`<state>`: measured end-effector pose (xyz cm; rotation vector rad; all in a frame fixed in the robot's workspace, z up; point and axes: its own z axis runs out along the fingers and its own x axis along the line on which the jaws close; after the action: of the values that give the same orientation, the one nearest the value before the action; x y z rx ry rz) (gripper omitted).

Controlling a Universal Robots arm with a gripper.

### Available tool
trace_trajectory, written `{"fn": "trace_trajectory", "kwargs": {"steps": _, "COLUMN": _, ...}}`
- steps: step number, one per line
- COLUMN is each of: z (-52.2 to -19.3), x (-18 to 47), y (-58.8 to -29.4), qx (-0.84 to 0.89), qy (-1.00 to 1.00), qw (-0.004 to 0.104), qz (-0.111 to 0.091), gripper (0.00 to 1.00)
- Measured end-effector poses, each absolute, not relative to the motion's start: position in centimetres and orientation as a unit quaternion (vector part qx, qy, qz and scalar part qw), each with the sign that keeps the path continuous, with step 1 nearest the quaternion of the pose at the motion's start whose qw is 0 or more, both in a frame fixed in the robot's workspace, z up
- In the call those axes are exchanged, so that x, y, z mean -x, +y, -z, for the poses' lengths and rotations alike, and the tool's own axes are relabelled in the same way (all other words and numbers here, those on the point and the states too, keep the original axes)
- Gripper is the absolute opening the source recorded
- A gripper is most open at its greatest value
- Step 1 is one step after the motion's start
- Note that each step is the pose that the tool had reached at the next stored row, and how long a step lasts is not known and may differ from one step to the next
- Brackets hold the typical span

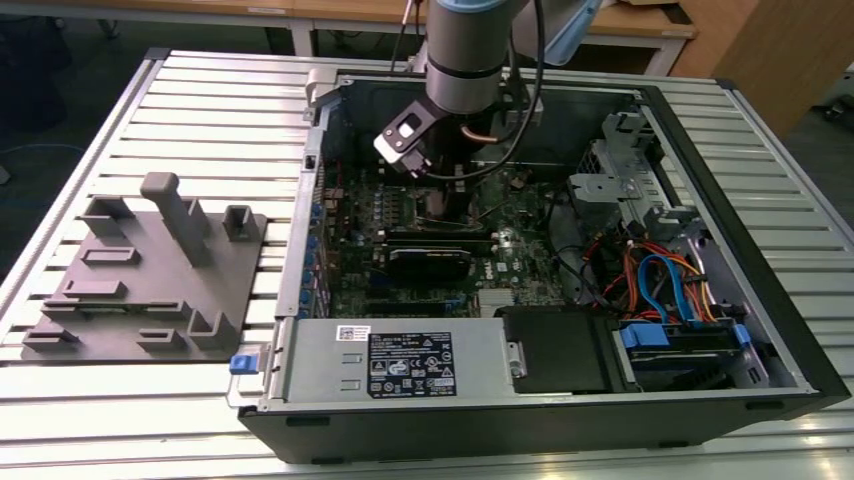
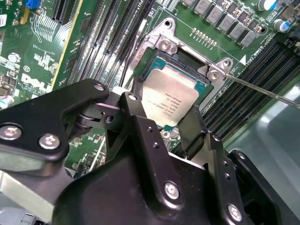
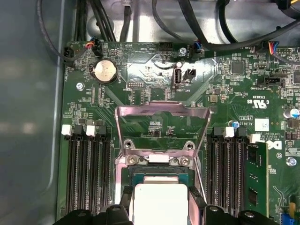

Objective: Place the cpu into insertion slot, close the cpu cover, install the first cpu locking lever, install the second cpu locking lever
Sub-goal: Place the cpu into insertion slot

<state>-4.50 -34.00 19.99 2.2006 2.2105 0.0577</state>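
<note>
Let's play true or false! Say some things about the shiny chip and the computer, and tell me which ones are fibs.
1. The cpu cover is flipped open. True.
2. The cpu lies on the grey tray. False: it is at the insertion slot, right by the claw.
3. The computer case is shut. False: its side is open, showing the green board.
4. A round silver battery sits on the green board. True.

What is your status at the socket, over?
Gripper shut on chip. Chip just above socket. Cover tipped back, open. Lever rod off to the side.
</note>
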Motion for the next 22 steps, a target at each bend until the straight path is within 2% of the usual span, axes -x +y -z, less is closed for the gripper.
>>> {"fn": "trace_trajectory", "kwargs": {"steps": 22, "z": -19.25, "x": 4.38, "y": -33.9, "qx": -0.707, "qy": 0.707, "qw": 0.011, "qz": -0.019, "gripper": 0.54}}
